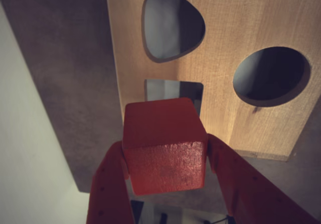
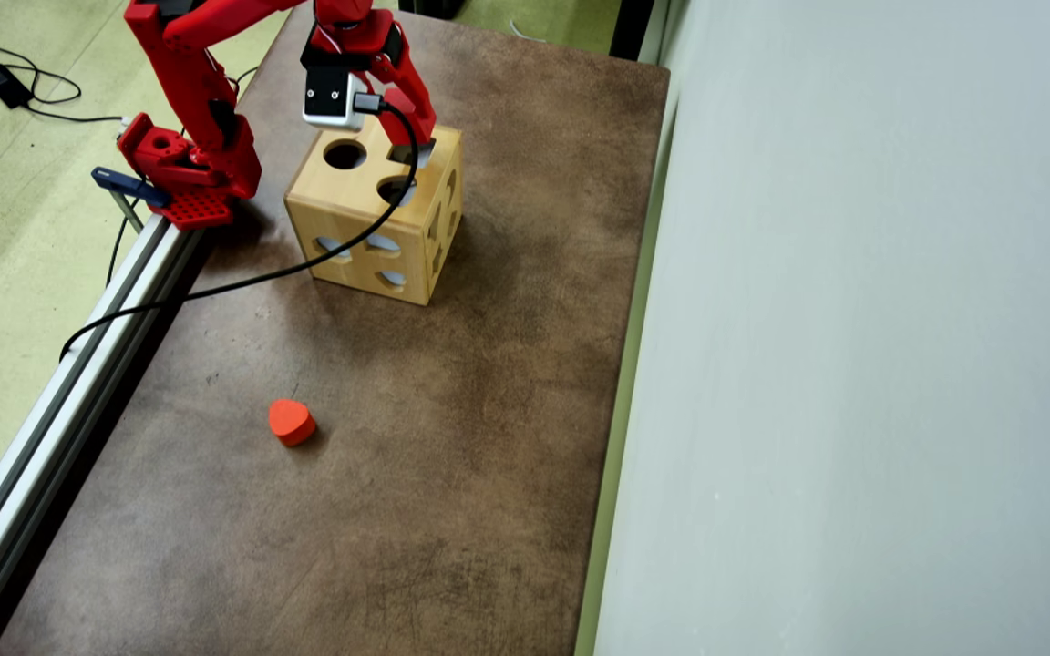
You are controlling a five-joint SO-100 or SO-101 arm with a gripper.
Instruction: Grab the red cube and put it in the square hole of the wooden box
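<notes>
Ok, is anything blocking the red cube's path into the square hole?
Nothing visible does. In the wrist view the small red wooden cube, clamped in the red two-finger gripper, sits in front of the dark square hole in the pale wooden box, covering its lower part.

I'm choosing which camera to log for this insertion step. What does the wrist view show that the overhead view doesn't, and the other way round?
Only the wrist view shows the red cube clamped between the gripper fingers, right in front of the square hole, which it partly covers.

Only the overhead view shows the orange-red heart block lying alone on the brown table, the arm's base, the cable and the box's side cut-outs.

Both show the wooden box top face with its round hole and the gripper over it.
</notes>
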